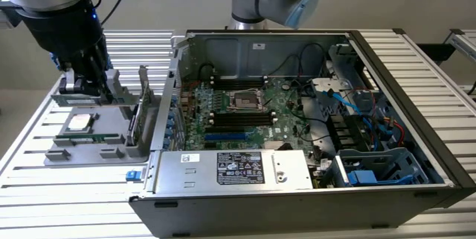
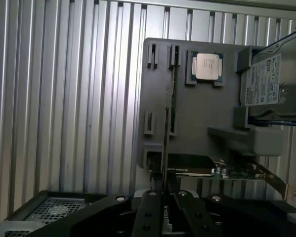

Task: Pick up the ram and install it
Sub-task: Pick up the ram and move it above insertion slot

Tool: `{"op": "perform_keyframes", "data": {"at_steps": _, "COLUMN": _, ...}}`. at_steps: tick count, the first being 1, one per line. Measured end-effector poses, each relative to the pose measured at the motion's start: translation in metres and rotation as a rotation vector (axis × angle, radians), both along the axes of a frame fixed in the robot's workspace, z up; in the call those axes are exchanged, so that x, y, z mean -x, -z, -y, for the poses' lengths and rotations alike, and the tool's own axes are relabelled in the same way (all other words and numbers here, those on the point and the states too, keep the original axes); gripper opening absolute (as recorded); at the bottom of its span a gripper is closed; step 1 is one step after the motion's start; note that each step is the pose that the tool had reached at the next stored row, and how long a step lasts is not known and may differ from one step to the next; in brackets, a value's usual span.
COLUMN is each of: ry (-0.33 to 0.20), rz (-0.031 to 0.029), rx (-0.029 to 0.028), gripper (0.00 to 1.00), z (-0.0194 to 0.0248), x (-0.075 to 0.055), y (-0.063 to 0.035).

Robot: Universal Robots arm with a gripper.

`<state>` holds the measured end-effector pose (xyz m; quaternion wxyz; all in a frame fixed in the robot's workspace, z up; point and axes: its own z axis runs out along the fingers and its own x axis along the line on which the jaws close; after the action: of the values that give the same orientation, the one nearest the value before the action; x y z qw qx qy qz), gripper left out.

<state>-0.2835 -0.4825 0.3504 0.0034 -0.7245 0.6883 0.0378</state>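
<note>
A ribbed metal table point(image 1: 44, 194) is carrying an open computer case point(image 1: 297, 208); a grey parts tray point(image 1: 78, 160) is sitting just beside it

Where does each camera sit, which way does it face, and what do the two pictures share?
Exterior view: sits off the arm and above the table, looking down on the open computer case and, on this view's left, the grey parts tray; the arm and its gripper show over the tray.
Wrist view: rides on the wrist, looking past the gripper down onto the tray, where the ram stands on edge beside the processor.
Shared: gripper, tray, ram and processor.
</note>
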Motion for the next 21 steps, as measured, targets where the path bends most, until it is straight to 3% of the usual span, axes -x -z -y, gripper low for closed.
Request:
{"op": "perform_keyframes", "data": {"at_steps": 6, "ry": 0.000, "rz": 0.0000, "rx": -0.0108, "gripper": 0.13, "z": 0.0000, "x": -0.023, "y": -0.0149}}
{"op": "perform_keyframes", "data": {"at_steps": 11, "ry": 0.000, "rz": 0.0000, "rx": -0.0250, "gripper": 0.13, "z": 0.0000, "x": -0.046, "y": -0.0262}}
{"op": "perform_keyframes", "data": {"at_steps": 16, "ry": 0.000, "rz": 0.0000, "rx": -0.0408, "gripper": 0.13, "z": 0.0000, "x": -0.069, "y": -0.0316}}
{"op": "perform_keyframes", "data": {"at_steps": 21, "ry": 0.000, "rz": 0.0000, "rx": -0.0497, "gripper": 0.13, "z": 0.0000, "x": -0.091, "y": -0.0334}}
